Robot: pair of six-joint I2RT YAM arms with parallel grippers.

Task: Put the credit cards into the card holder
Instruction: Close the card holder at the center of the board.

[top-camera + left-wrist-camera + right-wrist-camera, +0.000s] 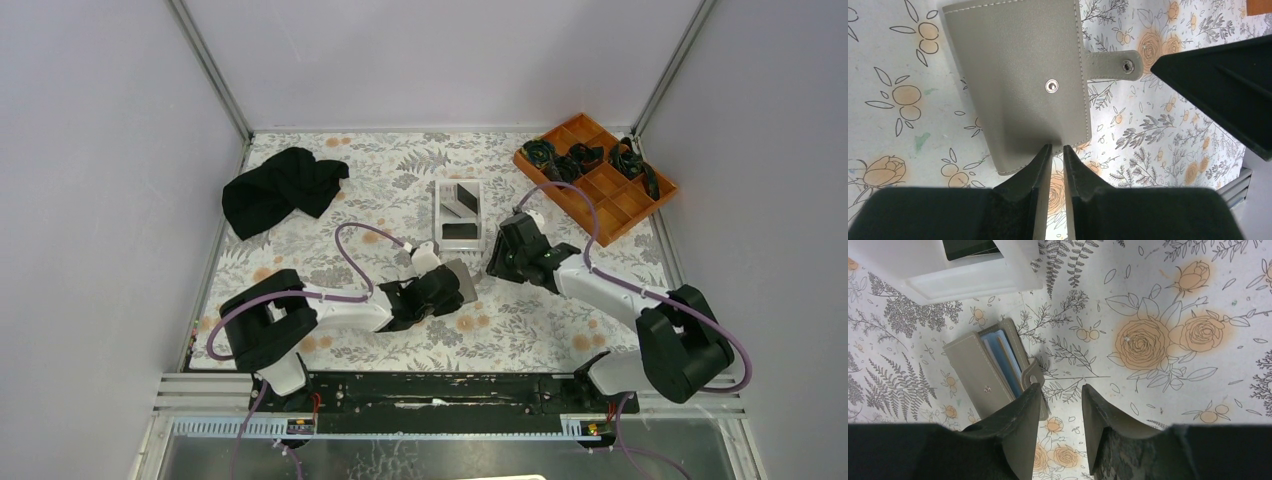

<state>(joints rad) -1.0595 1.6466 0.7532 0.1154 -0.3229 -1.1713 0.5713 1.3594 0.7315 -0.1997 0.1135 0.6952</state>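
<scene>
The grey card holder (464, 281) lies on the floral cloth between both grippers. In the left wrist view the card holder (1018, 80) is folded over, its snap strap (1113, 65) sticking out to the right. My left gripper (1057, 147) is at its near edge, jaws a narrow slit apart with that edge and cloth showing between them. My right gripper (1060, 390) is open, its left finger beside the strap of the card holder (985, 370), whose pale blue inside shows. Dark credit cards (460, 230) lie in the white tray (440, 205); one dark card (968, 247) shows at the frame's top.
An orange compartment tray (640, 205) with black items stands at the back right. A black cloth (280, 190) is bunched at the back left. The white tray's wall (973, 280) is just beyond the card holder. The right gripper's dark finger (1223, 85) fills the left wrist view's right side.
</scene>
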